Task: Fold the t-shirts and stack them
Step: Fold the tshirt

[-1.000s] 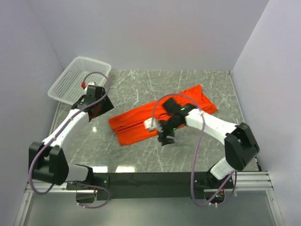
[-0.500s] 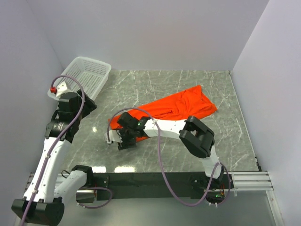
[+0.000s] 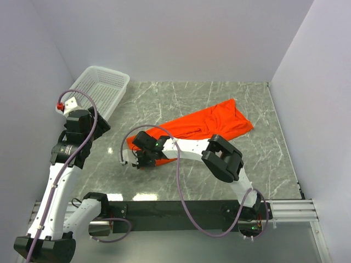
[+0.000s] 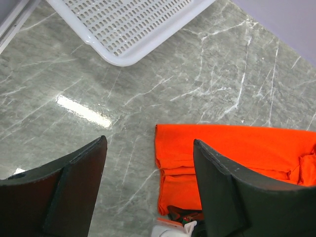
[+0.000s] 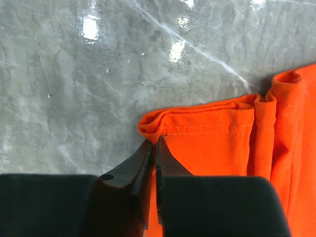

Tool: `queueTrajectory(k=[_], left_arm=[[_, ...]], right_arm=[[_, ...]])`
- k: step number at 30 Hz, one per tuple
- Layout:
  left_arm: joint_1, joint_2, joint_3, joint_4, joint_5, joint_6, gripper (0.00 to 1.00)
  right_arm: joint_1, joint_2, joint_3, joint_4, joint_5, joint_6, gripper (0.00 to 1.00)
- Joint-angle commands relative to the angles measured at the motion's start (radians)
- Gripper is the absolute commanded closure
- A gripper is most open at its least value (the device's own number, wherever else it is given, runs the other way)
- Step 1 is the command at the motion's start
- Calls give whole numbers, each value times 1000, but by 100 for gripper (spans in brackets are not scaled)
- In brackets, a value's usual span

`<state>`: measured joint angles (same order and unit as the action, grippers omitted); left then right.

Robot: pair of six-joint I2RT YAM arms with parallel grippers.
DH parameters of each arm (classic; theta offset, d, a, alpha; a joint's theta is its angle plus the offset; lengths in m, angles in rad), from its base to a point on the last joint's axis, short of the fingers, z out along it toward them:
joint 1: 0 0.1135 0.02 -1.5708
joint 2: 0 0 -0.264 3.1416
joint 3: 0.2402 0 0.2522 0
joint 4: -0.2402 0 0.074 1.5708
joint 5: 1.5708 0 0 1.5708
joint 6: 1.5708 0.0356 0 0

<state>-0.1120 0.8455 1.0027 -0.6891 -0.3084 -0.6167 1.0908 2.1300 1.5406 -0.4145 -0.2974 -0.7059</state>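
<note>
Top external view: we see the white plastic mesh basket (image 3: 96, 90) on the grey marbled table (image 3: 181, 96). The orange-red t-shirt (image 3: 208, 125), soft and rumpled, lies to the basket's right, apart from it.

Left wrist view: below the basket's rim, the left gripper (image 4: 148, 143) has its fingers wide apart.

Right wrist view: the right gripper (image 5: 153, 145) has its fingers pressed together on the t-shirt's stitched hem corner.

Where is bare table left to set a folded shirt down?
Bare marble between the basket and the t-shirt, along the far edge behind the t-shirt, and at the near edge below it. Crowded at the t-shirt's left end, where the right gripper pinches the hem.
</note>
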Motion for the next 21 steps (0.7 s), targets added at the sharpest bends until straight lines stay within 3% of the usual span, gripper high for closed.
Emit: queueTrajectory(k=[1,3,10,19,20,21], left_arm=[[5,-17,10,40,31,43,24],[5,-17,7,63,40,55,25],[5,30,-30,198,195,106,25],[-3,251,-64,428,535,130,28],[-18,277,-55,453,546,132,28],[-29,308,-35,465,567,136,29]], right_arm=[[8,-31,-40,-30,-15,13,96],[6,-80,-79,-38,-40,6,100],[11,-286,-345,-115,-170,-84,100],[12,-464,-566,-98,-177,-50,100],[12,-470,-570,-92,-183,-40,98],[12,-481,-570,-90,-186,-30,89]])
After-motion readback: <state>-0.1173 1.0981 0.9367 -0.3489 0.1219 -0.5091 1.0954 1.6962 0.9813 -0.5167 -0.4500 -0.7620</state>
